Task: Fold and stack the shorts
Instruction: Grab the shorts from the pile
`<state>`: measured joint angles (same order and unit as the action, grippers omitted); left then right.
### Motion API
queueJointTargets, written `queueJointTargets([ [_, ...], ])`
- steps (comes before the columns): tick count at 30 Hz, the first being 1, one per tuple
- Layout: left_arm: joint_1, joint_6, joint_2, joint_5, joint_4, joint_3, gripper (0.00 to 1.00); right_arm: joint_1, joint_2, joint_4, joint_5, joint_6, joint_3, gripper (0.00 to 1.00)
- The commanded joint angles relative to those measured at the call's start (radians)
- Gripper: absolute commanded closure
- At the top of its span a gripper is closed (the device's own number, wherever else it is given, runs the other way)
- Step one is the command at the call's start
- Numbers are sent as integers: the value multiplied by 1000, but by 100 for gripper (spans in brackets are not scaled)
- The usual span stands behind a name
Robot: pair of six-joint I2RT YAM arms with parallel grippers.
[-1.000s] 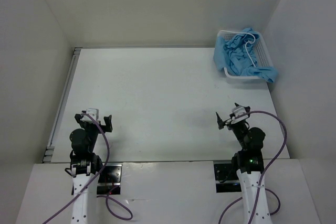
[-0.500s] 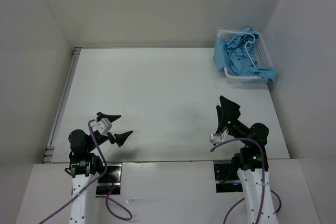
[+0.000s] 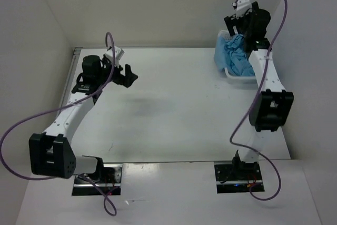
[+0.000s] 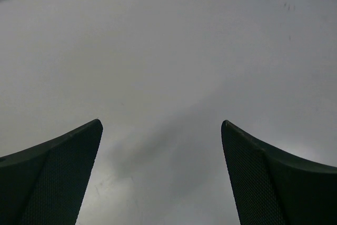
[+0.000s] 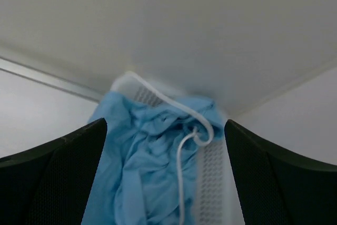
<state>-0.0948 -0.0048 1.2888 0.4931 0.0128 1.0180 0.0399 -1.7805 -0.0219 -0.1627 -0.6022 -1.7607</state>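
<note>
Right gripper (image 5: pixel 164 125), jaws spread, hangs over the shorts (image 5: pixel 138 177) bunched in the far-right basket (image 5: pixel 211 175); left gripper (image 4: pixel 160 124) is spread too. A pinch might catch only the drawstring (image 5: pixel 179 177).

no text, label, brand, number or sign can be read in any of the views.
</note>
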Motion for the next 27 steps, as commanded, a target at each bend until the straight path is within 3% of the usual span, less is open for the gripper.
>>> queueJointTargets([
  [1, 4, 5, 58, 16, -165, 2, 0, 61, -301, -247, 146, 341, -220, 4],
  [6, 4, 5, 174, 52, -178, 45, 0, 92, -546, -259, 250, 432, -425, 4],
  [13, -5, 5, 294, 32, -188, 111, 0, 92, -714, -283, 311, 411, -465, 6],
  [15, -14, 5, 303, 32, -188, 111, 0, 92, -723, -293, 311, 400, -430, 15],
  [18, -14, 5, 303, 32, -179, 111, 0, 92, -712, -302, 311, 390, -398, 48],
  [19, -14, 5, 303, 22, -178, 111, 0, 92, -712, -302, 311, 390, -398, 71],
  [22, -14, 5, 291, 22, -166, 111, 0, 92, -662, -288, 351, 409, -411, 100],
  [27, -14, 5, 206, 10, -139, 67, 0, 92, -510, -268, 365, 430, -471, 100],
])
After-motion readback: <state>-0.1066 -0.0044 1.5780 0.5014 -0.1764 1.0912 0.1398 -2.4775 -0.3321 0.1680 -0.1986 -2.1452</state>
